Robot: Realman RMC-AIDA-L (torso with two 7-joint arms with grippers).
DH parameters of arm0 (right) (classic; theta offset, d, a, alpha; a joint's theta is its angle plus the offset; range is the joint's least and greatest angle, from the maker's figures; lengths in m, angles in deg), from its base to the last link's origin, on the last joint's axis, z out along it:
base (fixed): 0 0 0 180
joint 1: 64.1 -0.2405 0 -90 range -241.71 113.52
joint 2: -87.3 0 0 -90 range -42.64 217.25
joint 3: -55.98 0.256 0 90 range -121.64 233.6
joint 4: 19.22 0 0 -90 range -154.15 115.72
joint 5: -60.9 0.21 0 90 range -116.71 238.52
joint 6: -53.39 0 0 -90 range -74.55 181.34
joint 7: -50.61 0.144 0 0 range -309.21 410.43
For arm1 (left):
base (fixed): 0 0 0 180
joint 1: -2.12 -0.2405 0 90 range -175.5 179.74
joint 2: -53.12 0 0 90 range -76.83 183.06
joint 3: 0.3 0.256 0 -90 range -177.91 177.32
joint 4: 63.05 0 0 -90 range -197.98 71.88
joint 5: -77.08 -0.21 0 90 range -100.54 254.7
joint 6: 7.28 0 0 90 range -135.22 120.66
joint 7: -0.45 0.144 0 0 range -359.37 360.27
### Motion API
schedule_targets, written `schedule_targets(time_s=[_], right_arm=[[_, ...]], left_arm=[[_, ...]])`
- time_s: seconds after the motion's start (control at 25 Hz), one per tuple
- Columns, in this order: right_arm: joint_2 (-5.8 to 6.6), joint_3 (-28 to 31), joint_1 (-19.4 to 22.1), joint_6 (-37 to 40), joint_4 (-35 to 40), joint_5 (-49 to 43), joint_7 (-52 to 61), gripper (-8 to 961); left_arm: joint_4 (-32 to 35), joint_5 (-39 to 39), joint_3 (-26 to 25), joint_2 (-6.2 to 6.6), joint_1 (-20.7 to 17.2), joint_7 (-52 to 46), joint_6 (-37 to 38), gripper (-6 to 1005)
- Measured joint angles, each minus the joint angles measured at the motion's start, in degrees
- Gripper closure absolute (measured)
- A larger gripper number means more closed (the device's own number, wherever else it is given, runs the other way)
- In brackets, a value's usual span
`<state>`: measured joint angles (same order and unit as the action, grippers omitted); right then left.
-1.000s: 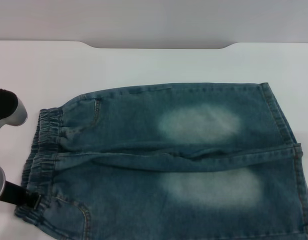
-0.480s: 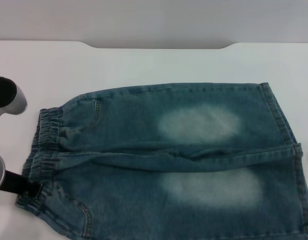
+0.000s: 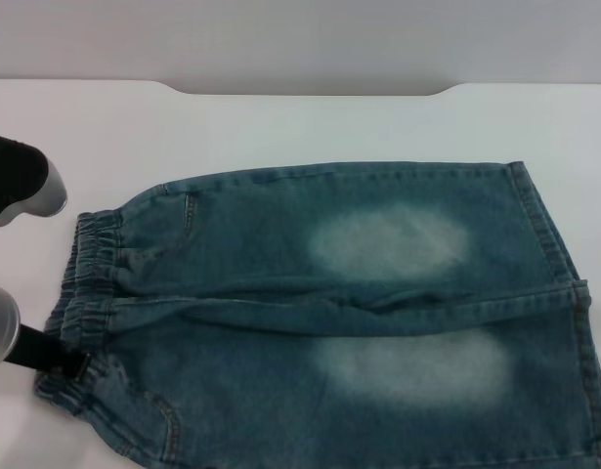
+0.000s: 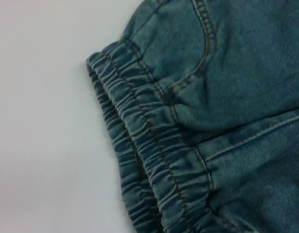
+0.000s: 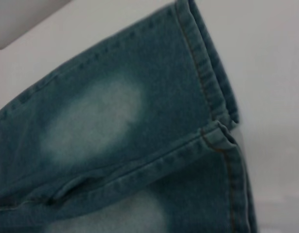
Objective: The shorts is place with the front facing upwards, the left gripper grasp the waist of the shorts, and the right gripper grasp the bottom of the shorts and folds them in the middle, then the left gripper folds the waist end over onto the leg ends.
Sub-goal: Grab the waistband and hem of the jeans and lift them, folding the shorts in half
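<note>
Currently, shorts [image 3: 339,313] laid flat on white worktop [image 3: 280,122], waistband [image 3: 85,283] toward left edge, leg hems [image 3: 564,283] toward right edge. Left end effector [image 3: 70,366] closed on waistband near front-left corner. Right end effector not seen.

left gripper [image 3: 73,365]: low at the near-left edge, black fingers pinched shut on the waistband
right gripper: out of sight
</note>
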<state>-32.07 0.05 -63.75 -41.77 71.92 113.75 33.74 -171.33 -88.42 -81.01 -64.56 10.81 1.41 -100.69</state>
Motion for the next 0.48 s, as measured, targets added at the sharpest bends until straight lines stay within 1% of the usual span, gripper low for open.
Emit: schedule_targets(time_s=[0.04,0.2,0.28,0.48], right_arm=[[0.03,0.0,0.2,0.0,-0.3,0.0,0.0,300],[-0.07,0.1,1.4,-0.1,0.0,0.3,0.0,300],[-0.18,-0.1,1.9,-0.4,0.0,0.5,0.2,302],[-0.28,-0.4,2.3,-0.6,-0.1,1.4,0.3,306]], left_arm=[[0.3,0.0,0.0,-0.01,0.7,0.1,-0.1,954],[0.9,0.0,0.0,0.01,1.2,0.1,-0.1,954],[1.9,0.0,0.0,0.0,2.2,0.1,-0.1,954],[2.2,0.0,0.0,-0.04,2.6,0.5,-0.1,954]])
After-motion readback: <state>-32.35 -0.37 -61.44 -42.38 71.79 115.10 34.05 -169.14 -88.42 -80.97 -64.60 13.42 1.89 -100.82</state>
